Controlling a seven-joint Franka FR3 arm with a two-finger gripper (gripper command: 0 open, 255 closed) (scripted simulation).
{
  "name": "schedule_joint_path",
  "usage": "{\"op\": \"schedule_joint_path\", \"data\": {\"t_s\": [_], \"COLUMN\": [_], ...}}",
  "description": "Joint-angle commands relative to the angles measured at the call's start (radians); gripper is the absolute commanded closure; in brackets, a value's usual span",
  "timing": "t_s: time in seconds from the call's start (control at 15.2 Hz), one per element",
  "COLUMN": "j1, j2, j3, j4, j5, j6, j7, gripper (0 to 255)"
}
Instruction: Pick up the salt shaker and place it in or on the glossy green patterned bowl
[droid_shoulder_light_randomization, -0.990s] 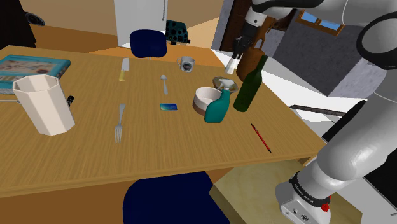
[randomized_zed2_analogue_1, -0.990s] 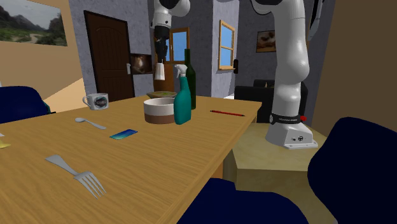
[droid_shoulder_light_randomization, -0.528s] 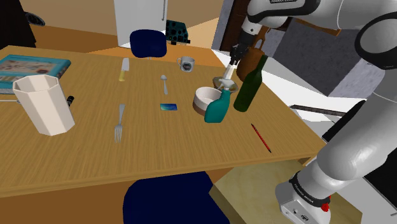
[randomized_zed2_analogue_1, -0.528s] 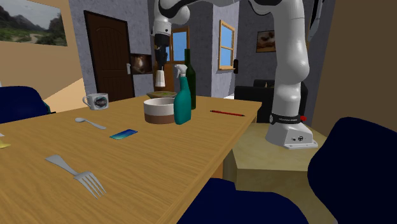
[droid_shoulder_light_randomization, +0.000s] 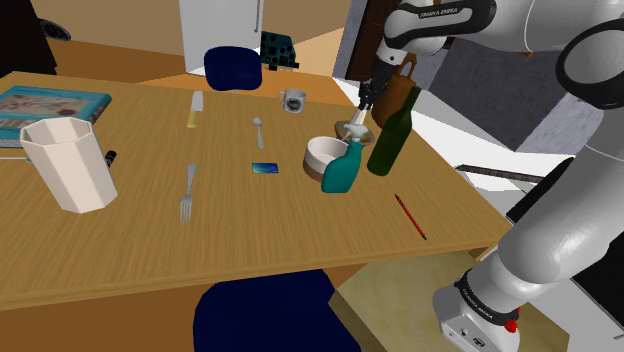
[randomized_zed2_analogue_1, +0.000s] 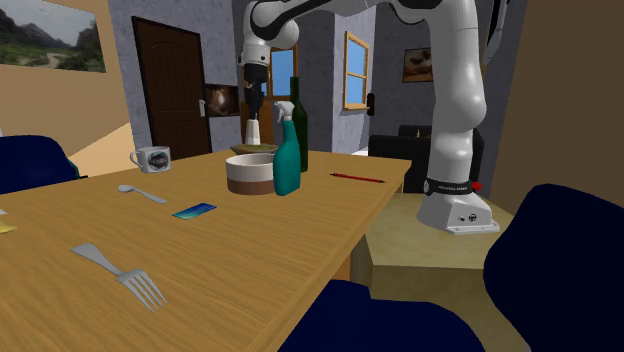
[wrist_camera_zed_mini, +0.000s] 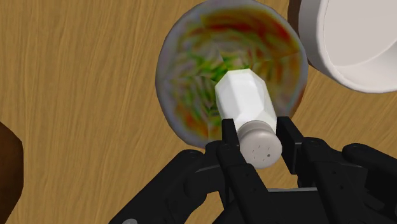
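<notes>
A white robot arm reaches over a wooden table (droid_shoulder_light_randomization: 150, 240) toward its far corner. The black gripper (wrist_camera_zed_mini: 261, 139) has its two fingers (wrist_camera_zed_mini: 229, 141) closed against the grey, holed cap of a white salt shaker (wrist_camera_zed_mini: 245, 102), clasping it from both sides.

The shaker hangs cap-up under the gripper (randomized_zed2_analogue_1: 254, 102), with its base over the inside of a glossy bowl (wrist_camera_zed_mini: 191, 60) patterned in green, red and orange. In the second exterior view the salt shaker (randomized_zed2_analogue_1: 252, 130) sits just above the rim of the green patterned bowl (randomized_zed2_analogue_1: 256, 149); whether the two touch cannot be told.

Compared with a second ago, the gripper (droid_shoulder_light_randomization: 367, 93) has come down and the salt shaker (droid_shoulder_light_randomization: 359, 115) with it. The shaker was then well above the bowl (droid_shoulder_light_randomization: 350, 128) and is now right at it. The grip on the cap looks the same.

Nothing else on the table has moved. A white bowl with a brown band (droid_shoulder_light_randomization: 322, 155) stands just beside the green bowl, a teal spray bottle (droid_shoulder_light_randomization: 343, 170) is next to that, and a dark green bottle (droid_shoulder_light_randomization: 390, 135) stands close behind. A mug (droid_shoulder_light_randomization: 292, 99) sits further back on the table.
</notes>
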Motion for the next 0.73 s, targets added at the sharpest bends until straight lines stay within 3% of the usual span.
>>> {"op": "schedule_joint_path", "data": {"t_s": [0.0,0.2,0.26,0.66], "j1": [0.000,0.000,0.000,-0.001], "j2": [0.000,0.000,-0.001,-0.009], "j3": [0.000,0.000,0.000,-0.001], "j4": [-0.002,-0.002,-0.004,0.020], "j5": [0.000,0.000,0.000,0.000], "j6": [0.002,0.002,0.002,-0.029], "j7": [0.000,0.000,0.000,0.000], "gripper": [255,255,0,0]}}
